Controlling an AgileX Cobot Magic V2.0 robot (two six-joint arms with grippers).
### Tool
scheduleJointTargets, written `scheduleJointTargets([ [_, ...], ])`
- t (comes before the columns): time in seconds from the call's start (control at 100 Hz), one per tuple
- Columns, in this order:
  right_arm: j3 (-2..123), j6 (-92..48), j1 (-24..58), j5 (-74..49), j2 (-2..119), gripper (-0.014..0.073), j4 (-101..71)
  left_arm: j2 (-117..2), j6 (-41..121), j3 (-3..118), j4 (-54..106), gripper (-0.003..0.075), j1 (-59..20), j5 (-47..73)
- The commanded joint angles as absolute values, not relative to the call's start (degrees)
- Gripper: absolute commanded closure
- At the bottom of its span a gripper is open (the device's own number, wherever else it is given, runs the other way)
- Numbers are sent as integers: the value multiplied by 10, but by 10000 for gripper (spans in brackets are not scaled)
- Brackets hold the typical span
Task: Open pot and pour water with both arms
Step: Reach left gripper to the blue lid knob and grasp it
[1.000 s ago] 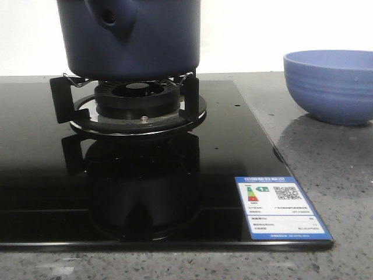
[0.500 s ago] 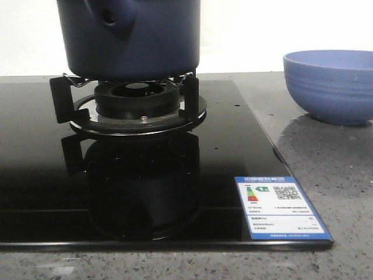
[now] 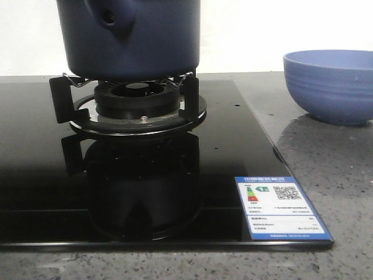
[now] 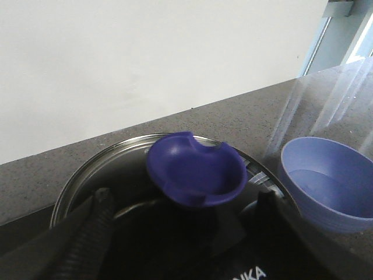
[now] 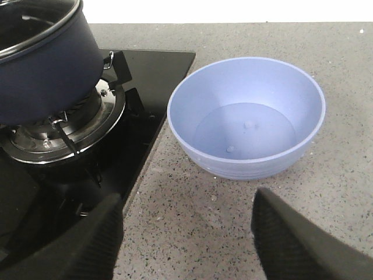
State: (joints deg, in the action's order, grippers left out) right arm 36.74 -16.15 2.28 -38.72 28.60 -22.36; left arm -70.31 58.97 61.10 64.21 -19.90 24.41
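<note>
The dark navy pot (image 3: 131, 38) stands on the gas burner (image 3: 137, 102); its top is cut off in the front view. It also shows in the right wrist view (image 5: 46, 76). Its glass lid (image 4: 119, 166) has a steel rim and a blue cupped knob (image 4: 195, 172). My left gripper (image 4: 183, 198) is open just above the lid, one finger on either side of the knob and not touching it. My right gripper (image 5: 187, 201) is open and empty over the stone counter, between the stove and the periwinkle bowl (image 5: 247, 116). Neither gripper shows in the front view.
The periwinkle bowl (image 3: 329, 84) stands on the grey counter to the right of the black glass cooktop (image 3: 233, 146) and holds a little water. It also shows in the left wrist view (image 4: 326, 181). An energy label (image 3: 280, 207) sticks to the cooktop's front right corner.
</note>
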Motion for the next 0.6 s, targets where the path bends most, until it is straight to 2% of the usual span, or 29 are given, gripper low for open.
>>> scheduleJointTargets([
  [0.0,388,-167,24,-356,292,163,-237,-713,597,652,664,210,-205,255],
  [0.08,388,-167,24,-357,292,163,-237,-730,598,668,664,181,-205,263],
  [0.4,388,-167,24,-360,292,163,-237,-755,605,686,666,181,-205,280],
  [0.59,388,-167,24,-360,292,163,-237,-773,668,686,670,181,-215,287],
])
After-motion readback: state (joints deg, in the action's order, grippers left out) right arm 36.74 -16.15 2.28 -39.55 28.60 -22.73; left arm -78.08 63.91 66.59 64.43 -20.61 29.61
